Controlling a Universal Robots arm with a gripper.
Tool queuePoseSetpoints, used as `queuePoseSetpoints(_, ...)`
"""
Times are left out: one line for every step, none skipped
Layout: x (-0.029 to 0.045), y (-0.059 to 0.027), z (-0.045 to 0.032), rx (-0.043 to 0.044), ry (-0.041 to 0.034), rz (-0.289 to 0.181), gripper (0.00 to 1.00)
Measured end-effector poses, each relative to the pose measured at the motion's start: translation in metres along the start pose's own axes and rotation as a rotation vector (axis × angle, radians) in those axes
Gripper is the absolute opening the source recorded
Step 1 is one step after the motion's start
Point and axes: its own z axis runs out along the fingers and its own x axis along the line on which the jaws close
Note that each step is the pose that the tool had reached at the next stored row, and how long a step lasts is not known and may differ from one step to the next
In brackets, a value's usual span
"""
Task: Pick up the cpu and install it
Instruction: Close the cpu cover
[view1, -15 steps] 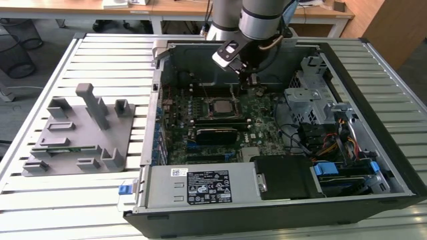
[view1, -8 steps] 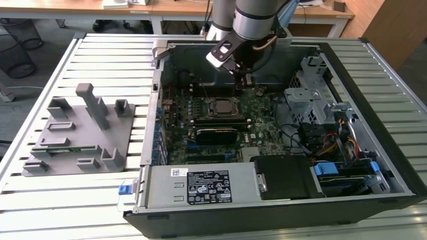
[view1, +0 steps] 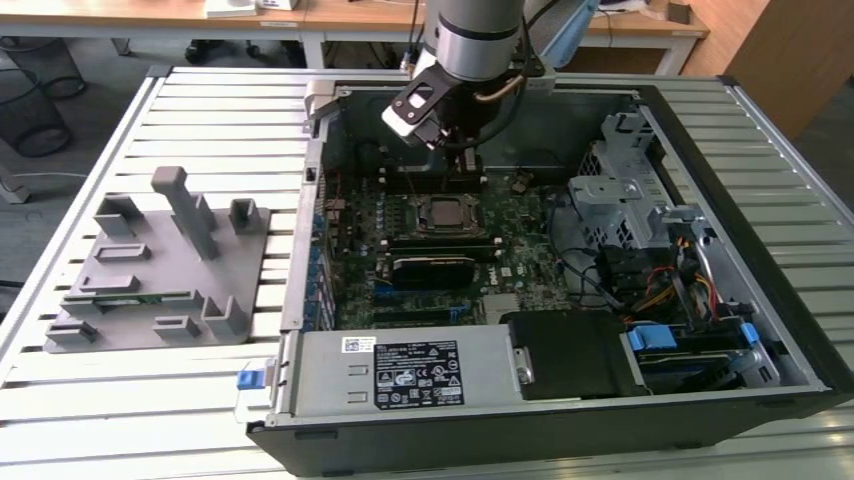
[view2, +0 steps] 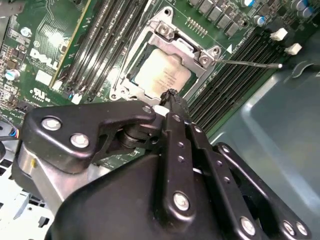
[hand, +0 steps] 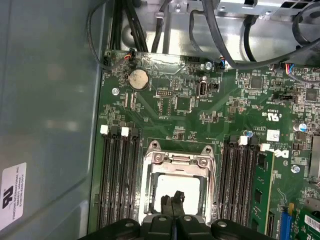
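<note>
Gripper (view2: 171, 95) closed, empty, over cpu (view2: 162, 72)

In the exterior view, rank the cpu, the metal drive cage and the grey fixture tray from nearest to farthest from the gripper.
1. cpu: on the motherboard, right by the gripper.
2. metal drive cage: inside the computer case, toward the exterior view's right.
3. grey fixture tray: outside the case, on the exterior view's left.
</note>
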Motion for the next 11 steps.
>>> queuePoseSetpoints(0.0000, -0.0001, 0.0000, -0.0001, 0.0001, 0.000, 0.11)
queuePoseSetpoints(0.0000, -0.0001, 0.0000, 0.0000, 0.0001, 0.000, 0.11)
queuePoseSetpoints(0.0000, -0.0004, 0.0002, -0.0001, 0.0002, 0.000, 0.11)
queuePoseSetpoints(-0.0001, -0.0019, 0.0006, -0.0002, 0.0002, 0.000, 0.11)
queuePoseSetpoints(-0.0005, -0.0036, 0.0010, 0.0000, -0.0001, 0.000, 0.11)
queuePoseSetpoints(-0.0012, -0.0049, 0.0017, 0.0000, 0.0000, 0.000, 0.11)
queuePoseSetpoints(-0.0018, -0.0060, 0.0026, -0.0001, 0.0002, 0.000, 0.11)
queuePoseSetpoints(-0.0023, -0.0068, 0.0035, -0.0002, 0.0002, 0.000, 0.11)
queuePoseSetpoints(-0.0072, -0.0127, 0.0099, 0.0000, 0.0001, -0.001, 0.11)
queuePoseSetpoints(-0.0073, -0.0135, 0.0105, 0.0000, 0.0001, -0.001, 0.11)
queuePoseSetpoints(-0.0075, -0.0144, 0.0112, 0.0000, 0.0001, -0.001, 0.11)
